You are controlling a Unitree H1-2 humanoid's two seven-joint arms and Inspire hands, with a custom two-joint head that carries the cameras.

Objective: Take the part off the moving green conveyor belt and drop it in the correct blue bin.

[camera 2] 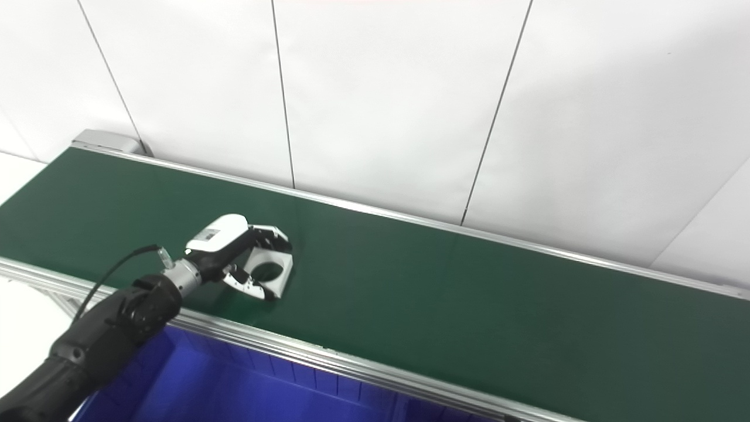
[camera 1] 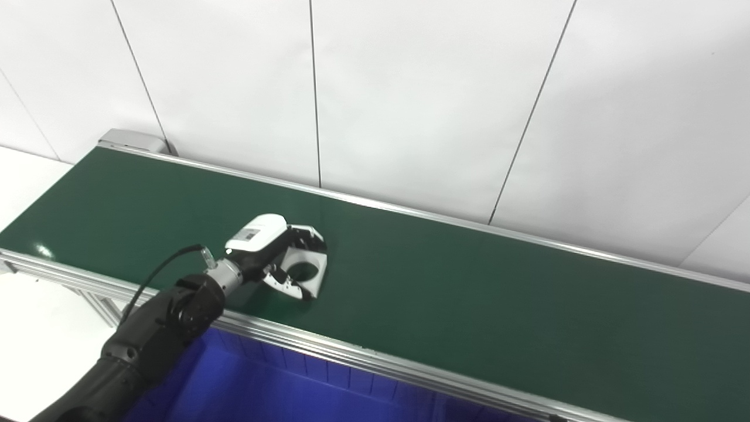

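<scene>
A flat white part with a round hole lies on the green conveyor belt, near the belt's front edge at the left. My left hand reaches over the front rail and its fingers curl around the part from the left, touching its near and far edges. The part still rests on the belt. In the right eye view the same hand and part show likewise. My right hand is not in view.
A blue bin sits below the belt's front rail, under my left arm. White wall panels stand right behind the belt. A white table surface lies at the far left.
</scene>
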